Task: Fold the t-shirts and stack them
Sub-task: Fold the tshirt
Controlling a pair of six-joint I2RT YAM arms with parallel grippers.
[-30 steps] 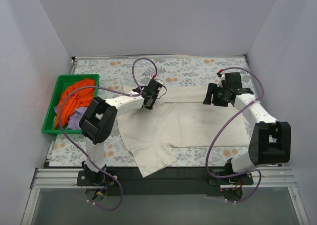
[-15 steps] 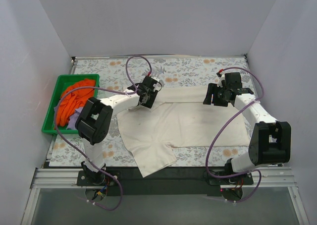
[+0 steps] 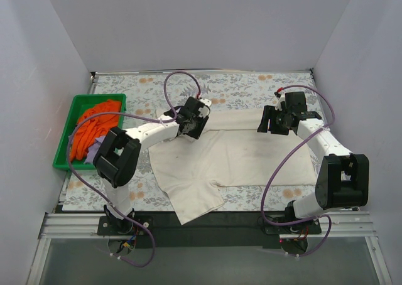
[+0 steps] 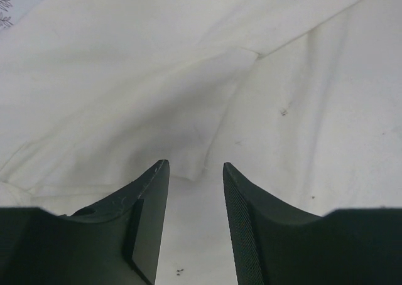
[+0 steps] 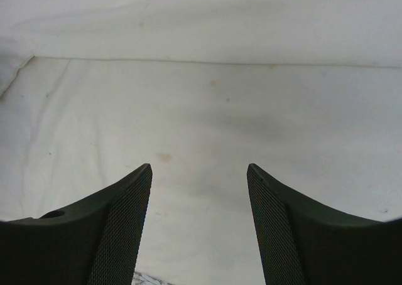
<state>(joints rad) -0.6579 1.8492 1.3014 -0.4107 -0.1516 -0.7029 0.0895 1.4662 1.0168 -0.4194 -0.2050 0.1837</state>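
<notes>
A large cream t-shirt (image 3: 239,156) lies spread across the middle of the table, with one corner over the front edge. My left gripper (image 3: 195,129) hovers low over its far left part, open, with only cloth and a fold edge (image 4: 188,172) beneath the fingertips. My right gripper (image 3: 267,125) stands open above the shirt's far right part. The left wrist view is filled with rumpled cream t-shirt (image 4: 125,78), and the right wrist view with flat cream t-shirt (image 5: 201,96). An orange t-shirt (image 3: 94,125) and a lavender one (image 3: 95,153) lie bunched in the green tray (image 3: 61,159).
The green tray sits at the table's left edge. Floral tablecloth (image 3: 157,87) shows behind and to the left of the cream shirt. White walls enclose the table on three sides. A black rail (image 3: 251,219) runs along the front edge.
The left gripper has shifted slightly to the right over the shirt's far left part, and its jaws widened then narrowed a little. The right arm has not moved.
</notes>
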